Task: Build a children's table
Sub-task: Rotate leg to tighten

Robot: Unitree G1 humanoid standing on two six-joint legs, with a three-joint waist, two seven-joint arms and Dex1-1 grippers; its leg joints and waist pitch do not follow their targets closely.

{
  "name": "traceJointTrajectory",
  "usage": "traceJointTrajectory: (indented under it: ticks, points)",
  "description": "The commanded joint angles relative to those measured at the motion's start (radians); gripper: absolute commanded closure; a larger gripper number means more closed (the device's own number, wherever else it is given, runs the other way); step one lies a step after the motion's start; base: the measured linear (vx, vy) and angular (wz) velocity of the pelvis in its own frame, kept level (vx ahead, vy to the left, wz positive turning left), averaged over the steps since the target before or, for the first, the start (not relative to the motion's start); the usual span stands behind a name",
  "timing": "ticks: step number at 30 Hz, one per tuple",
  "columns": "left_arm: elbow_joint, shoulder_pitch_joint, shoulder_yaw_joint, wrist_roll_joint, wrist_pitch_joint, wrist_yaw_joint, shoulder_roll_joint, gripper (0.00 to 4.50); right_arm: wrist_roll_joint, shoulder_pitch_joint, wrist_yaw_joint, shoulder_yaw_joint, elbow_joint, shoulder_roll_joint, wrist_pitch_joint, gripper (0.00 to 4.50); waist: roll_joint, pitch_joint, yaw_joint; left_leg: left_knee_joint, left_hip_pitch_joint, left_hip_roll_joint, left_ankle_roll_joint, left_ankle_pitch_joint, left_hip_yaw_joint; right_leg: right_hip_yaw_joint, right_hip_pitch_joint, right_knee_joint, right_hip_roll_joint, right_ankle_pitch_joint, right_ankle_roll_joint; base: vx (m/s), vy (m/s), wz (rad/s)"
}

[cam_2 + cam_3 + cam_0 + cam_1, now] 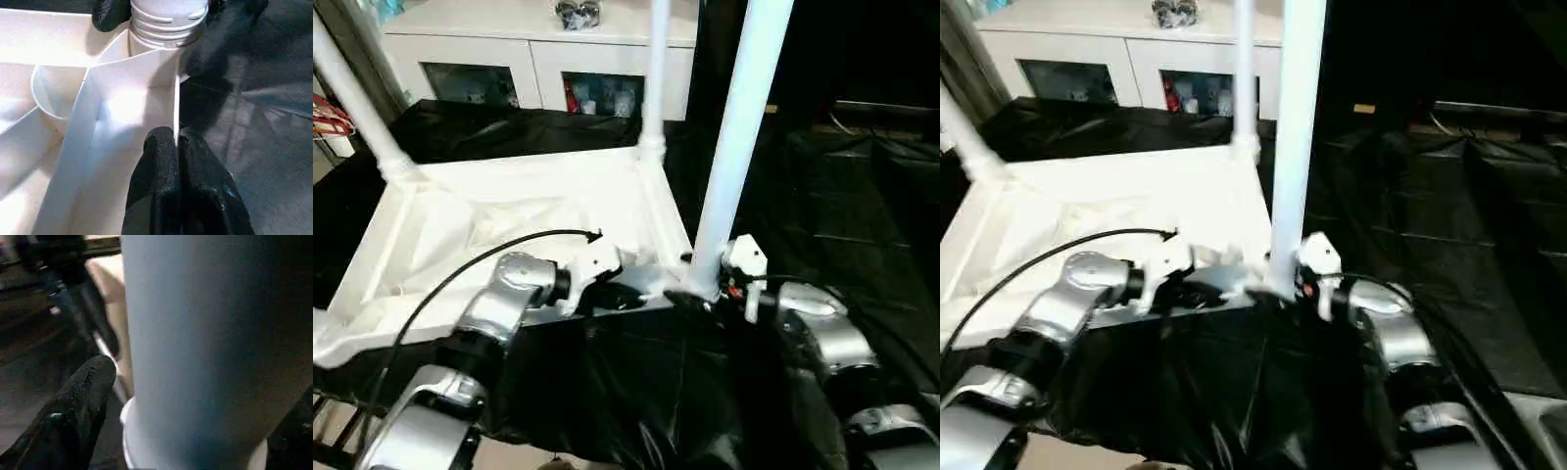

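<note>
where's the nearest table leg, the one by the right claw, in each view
Left eye view: the nearest leg rises right of centre, from the tabletop's near corner.
Right eye view: same leg, just right of centre.
Left wrist view: its ribbed base at the corner socket.
Right wrist view: its shaft, close up.
Shared landmark: that corner socket.

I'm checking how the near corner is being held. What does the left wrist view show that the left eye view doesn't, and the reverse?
Left wrist view alone: the left gripper with jaws shut on the thin edge wall of the tabletop, and the ribbed collar of the near leg seated in its socket.

Left eye view alone: two more upright legs, the far leg and the left leg, and the white cabinet.

Both: the tabletop, the near leg, and the right gripper at its base.
</note>
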Motion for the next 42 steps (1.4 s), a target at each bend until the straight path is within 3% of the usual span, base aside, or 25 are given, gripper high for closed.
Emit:
traceJointTrajectory:
  ticks: [1,5,8,10,14,16,18,19,20,21,24,27,28,29,30,34,35,42]
  points:
    - [-0.045,-0.007,-0.007,-0.043,-0.008,-0.019,-0.014,4.5,-0.008,0.029,0.089,0.081,-0.013,0.016,0.023,0.84,-0.013,-0.058,0.004,-0.055,-0.006,0.023,0.111,-0.161,0.002,0.037,0.059,-0.067,-0.051,-0.122,-0.254,0.0,0.0,0.0]
    - [-0.06,0.002,-0.01,-0.052,0.002,-0.05,0.0,4.5,-0.003,0.04,0.133,0.096,-0.034,0.004,0.053,1.22,-0.013,-0.059,0.006,-0.054,-0.004,0.022,0.112,-0.149,0.003,0.037,0.057,-0.065,-0.05,-0.103,-0.26,0.0,0.0,0.0]
    - [-0.066,0.006,-0.013,-0.054,0.005,-0.052,-0.003,4.5,0.002,0.052,0.138,0.098,-0.052,0.011,0.068,1.27,-0.012,-0.059,0.007,-0.054,-0.004,0.022,0.108,-0.148,0.002,0.037,0.057,-0.065,-0.05,-0.107,-0.261,0.0,0.0,0.0]
    - [-0.065,0.006,-0.012,-0.051,0.002,-0.044,-0.007,4.5,0.001,0.053,0.125,0.095,-0.051,0.016,0.069,1.6,-0.012,-0.058,0.007,-0.055,-0.003,0.022,0.104,-0.156,0.002,0.037,0.057,-0.068,-0.051,-0.123,-0.257,0.0,0.0,0.0]
    - [-0.011,-0.023,0.0,0.002,-0.026,0.105,-0.049,4.5,-0.036,0.039,-0.043,0.055,0.005,0.067,0.051,1.73,-0.008,-0.055,0.004,-0.058,-0.003,0.022,0.082,-0.178,0.001,0.037,0.055,-0.073,-0.051,-0.158,-0.246,0.0,0.0,0.0]
    - [0.013,-0.037,0.007,0.013,-0.027,0.151,-0.061,4.5,-0.047,0.03,-0.105,0.042,0.026,0.083,0.059,1.75,-0.009,-0.05,0.001,-0.063,0.002,0.019,0.061,-0.216,0.001,0.038,0.053,-0.082,-0.052,-0.233,-0.225,0.0,0.0,0.0]
    - [0.072,-0.081,0.031,0.033,-0.016,0.282,-0.11,4.5,-0.1,-0.016,-0.377,0.006,0.128,0.139,0.063,1.76,-0.011,-0.048,-0.005,-0.069,0.006,0.015,0.03,-0.248,-0.002,0.039,0.052,-0.092,-0.055,-0.344,-0.188,0.0,0.0,0.0]
    - [0.075,-0.084,0.033,0.034,-0.015,0.29,-0.114,4.5,-0.104,-0.019,-0.396,0.004,0.135,0.143,0.061,1.76,-0.009,-0.046,-0.008,-0.071,0.008,0.013,0.014,-0.265,-0.004,0.037,0.05,-0.098,-0.054,-0.402,-0.166,0.0,0.0,0.0]
    - [0.1,-0.107,0.038,0.048,-0.003,0.366,-0.143,4.5,-0.112,-0.038,-0.524,-0.019,0.18,0.18,0.063,1.76,-0.009,-0.048,-0.008,-0.071,0.01,0.014,0.008,-0.266,-0.006,0.036,0.048,-0.098,-0.057,-0.415,-0.159,0.0,0.0,0.0]
    - [0.1,-0.107,0.038,0.048,-0.003,0.366,-0.143,4.5,-0.112,-0.038,-0.524,-0.019,0.18,0.18,0.063,1.76,-0.006,-0.046,-0.011,-0.072,0.009,0.012,0.006,-0.268,-0.004,0.038,0.046,-0.102,-0.055,-0.421,-0.153,0.0,0.0,0.0]
    - [0.134,-0.138,0.043,0.074,0.018,0.497,-0.195,4.5,-0.094,-0.066,-0.706,-0.067,0.223,0.255,0.096,1.76,-0.005,-0.05,-0.013,-0.071,0.007,0.013,0.016,-0.264,-0.004,0.04,0.046,-0.1,-0.052,-0.365,-0.157,0.0,0.0,0.0]
    - [0.14,-0.142,0.042,0.075,0.018,0.515,-0.212,4.5,-0.095,-0.075,-0.744,-0.077,0.233,0.282,0.092,1.76,-0.002,-0.053,-0.011,-0.069,0.005,0.013,0.019,-0.248,-0.004,0.04,0.048,-0.093,-0.051,-0.304,-0.171,0.0,0.0,0.0]
    - [0.138,-0.137,0.036,0.07,0.009,0.495,-0.229,4.5,-0.116,-0.079,-0.739,-0.059,0.234,0.302,0.048,1.76,-0.002,-0.054,-0.013,-0.068,0.001,0.013,0.025,-0.241,-0.004,0.039,0.051,-0.091,-0.05,-0.274,-0.179,0.0,0.0,0.0]
    - [0.138,-0.137,0.036,0.07,0.009,0.495,-0.229,4.5,-0.116,-0.079,-0.739,-0.059,0.234,0.302,0.048,1.41,-0.001,-0.055,-0.012,-0.068,0.001,0.013,0.031,-0.235,-0.004,0.038,0.051,-0.09,-0.052,-0.258,-0.182,0.0,0.0,0.0]
    - [0.136,-0.132,0.033,0.065,-0.003,0.474,-0.234,4.5,-0.101,-0.081,-0.7,-0.061,0.231,0.314,0.029,1.07,-0.003,-0.056,-0.012,-0.066,0.0,0.012,0.038,-0.232,-0.003,0.039,0.052,-0.089,-0.051,-0.243,-0.187,0.0,0.0,0.0]
    - [0.117,-0.117,0.025,0.045,-0.032,0.408,-0.219,4.5,-0.08,-0.08,-0.648,-0.061,0.221,0.297,0.024,0.96,-0.006,-0.056,-0.012,-0.065,-0.002,0.013,0.055,-0.22,-0.002,0.038,0.054,-0.086,-0.05,-0.219,-0.198,0.0,0.0,0.0]
    - [0.095,-0.103,0.021,0.03,-0.039,0.356,-0.204,4.5,-0.085,-0.076,-0.615,-0.05,0.21,0.278,0.01,0.65,-0.005,-0.056,-0.012,-0.065,-0.002,0.014,0.057,-0.215,-0.002,0.038,0.054,-0.085,-0.051,-0.215,-0.2,0.0,0.0,0.0]
    - [0.046,-0.069,0.004,0.002,-0.055,0.21,-0.138,4.5,-0.06,-0.046,-0.391,-0.012,0.138,0.205,-0.012,0.52,-0.011,-0.058,-0.015,-0.06,-0.008,0.015,0.091,-0.176,0.0,0.037,0.06,-0.075,-0.049,-0.145,-0.222,0.0,0.0,0.0]
